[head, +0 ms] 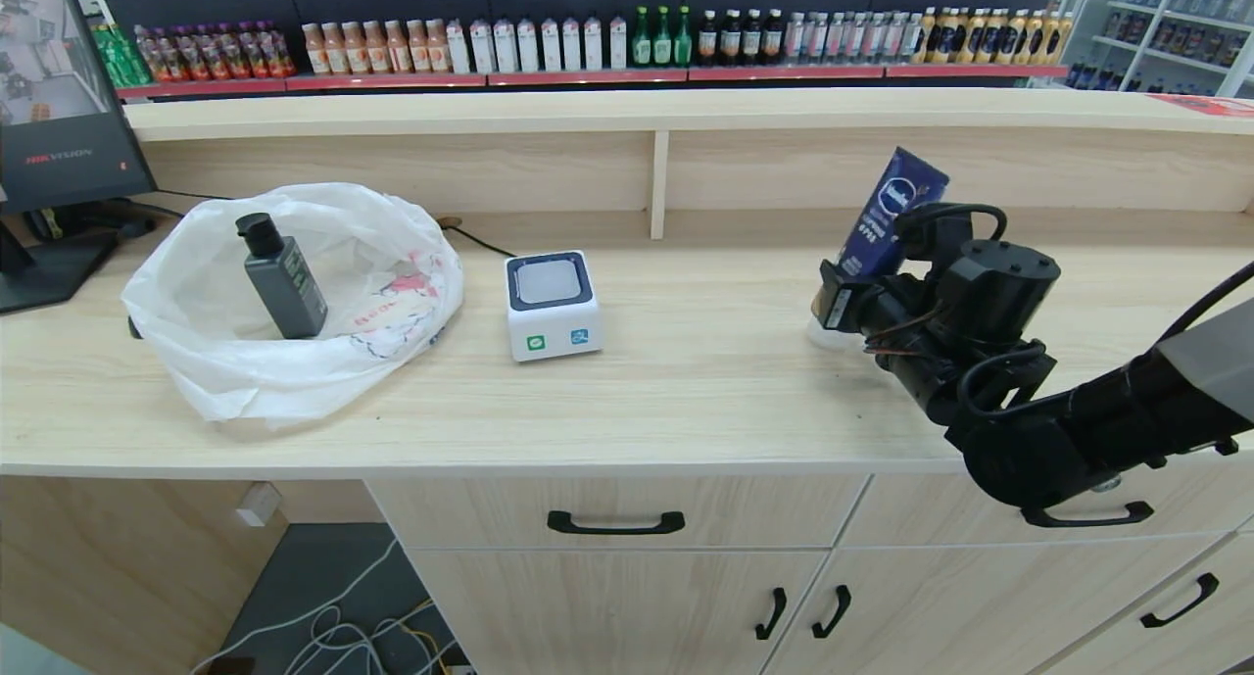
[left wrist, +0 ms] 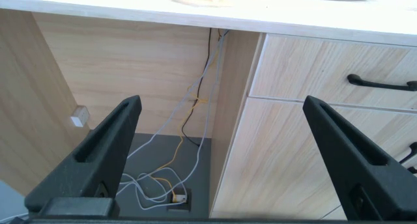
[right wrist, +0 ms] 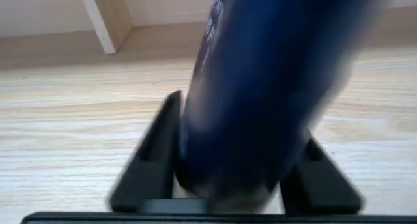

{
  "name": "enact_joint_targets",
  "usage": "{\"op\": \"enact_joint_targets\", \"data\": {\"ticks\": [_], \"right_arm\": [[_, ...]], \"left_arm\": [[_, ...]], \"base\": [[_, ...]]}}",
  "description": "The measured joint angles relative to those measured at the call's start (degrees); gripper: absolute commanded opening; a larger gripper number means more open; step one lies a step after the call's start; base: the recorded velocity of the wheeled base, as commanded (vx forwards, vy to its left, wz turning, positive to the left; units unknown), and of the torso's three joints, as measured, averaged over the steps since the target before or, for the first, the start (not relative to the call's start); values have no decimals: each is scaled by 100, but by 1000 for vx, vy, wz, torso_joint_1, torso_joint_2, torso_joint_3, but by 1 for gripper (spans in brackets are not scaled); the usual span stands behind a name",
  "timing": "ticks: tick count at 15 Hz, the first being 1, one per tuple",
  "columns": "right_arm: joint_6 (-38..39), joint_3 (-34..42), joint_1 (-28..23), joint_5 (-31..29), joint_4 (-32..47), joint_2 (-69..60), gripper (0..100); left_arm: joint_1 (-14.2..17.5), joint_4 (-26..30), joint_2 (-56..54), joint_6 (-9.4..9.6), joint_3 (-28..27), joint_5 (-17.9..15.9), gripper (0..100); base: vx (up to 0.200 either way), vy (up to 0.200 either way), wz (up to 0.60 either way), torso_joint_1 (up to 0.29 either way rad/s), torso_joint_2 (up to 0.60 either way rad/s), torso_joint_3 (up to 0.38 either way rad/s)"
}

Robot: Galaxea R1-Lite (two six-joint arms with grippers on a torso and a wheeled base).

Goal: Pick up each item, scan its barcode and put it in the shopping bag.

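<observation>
Tube: I see the blue tube [head: 890, 215] at the right of the worktop [head: 686, 391], standing tilted, cap end down.
Right tool [head: 843, 301]: pinching the tube's lower end.
Scanner [head: 552, 305]: white cube mid-worktop, well left of the tube.
Shopping bag [head: 294, 366]: far left, open, with a grey bottle [head: 284, 278] upright inside.
Left tool [left wrist: 221, 103]: spread wide, below the worktop's near edge, facing the cabinet fronts [left wrist: 306, 146].

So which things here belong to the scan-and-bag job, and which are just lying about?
Job: blue tube in the right gripper; scanner cube; shopping bag; dark bottle inside it.
Lying about: monitor; shelved drink bottles; cables under the counter.
</observation>
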State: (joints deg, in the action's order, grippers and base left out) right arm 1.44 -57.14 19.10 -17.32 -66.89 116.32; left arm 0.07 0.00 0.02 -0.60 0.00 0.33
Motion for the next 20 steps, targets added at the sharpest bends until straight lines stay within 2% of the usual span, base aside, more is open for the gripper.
{"op": "enact_joint_targets", "data": {"ticks": [14,20], "right_arm": [[-272,-123,134,-13,-2,-216,0],[-573,425,757,-372,-22,-877,0]], "left_arm": [[0,0,0,0,0,0,100],[0,0,0,2,0,-1,100]], "base": [[0,0,0,0,0,0],[0,0,0,0,0,0]]}}
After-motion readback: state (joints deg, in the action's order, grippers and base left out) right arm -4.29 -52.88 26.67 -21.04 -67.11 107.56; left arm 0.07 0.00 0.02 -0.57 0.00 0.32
